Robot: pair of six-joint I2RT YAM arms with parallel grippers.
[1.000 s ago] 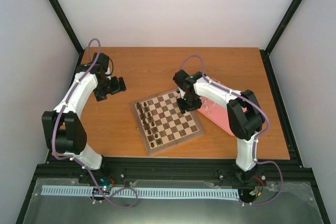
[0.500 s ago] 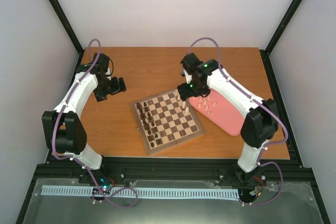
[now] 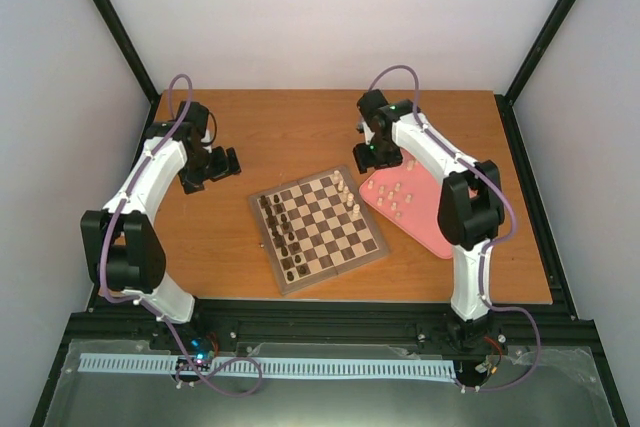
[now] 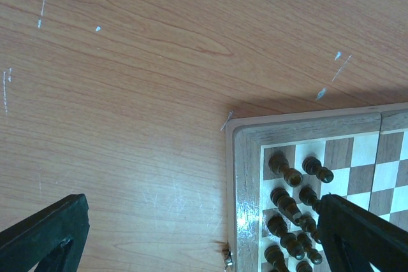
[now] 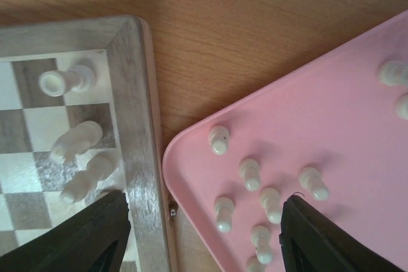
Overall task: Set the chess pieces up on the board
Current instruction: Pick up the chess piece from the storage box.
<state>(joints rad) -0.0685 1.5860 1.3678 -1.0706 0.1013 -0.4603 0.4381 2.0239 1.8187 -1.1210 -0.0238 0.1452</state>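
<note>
The checked wooden board (image 3: 318,232) lies mid-table. A few cream chess pieces (image 5: 76,138) stand along its right edge by the far right corner, also seen from above (image 3: 345,190). Several more cream pieces (image 5: 248,173) stand on the pink tray (image 5: 331,132). My right gripper (image 5: 204,234) is open and empty, high by the tray's far left corner and the board's edge (image 5: 137,125); from above it is behind the tray (image 3: 378,155). My left gripper (image 3: 222,164) is open and empty over bare table left of the board; its wrist view shows the board's corner (image 4: 245,157).
Dark brown pieces (image 4: 290,202) fill the board's left rows (image 3: 283,235). The pink tray (image 3: 420,209) lies right of the board, touching its edge. Bare wooden table (image 4: 127,93) surrounds the left gripper. Black frame posts stand at the table's corners.
My right gripper has drawn back from the board's far right corner toward the far end of the tray, leaving cream pieces on the board. The left arm has not moved.
</note>
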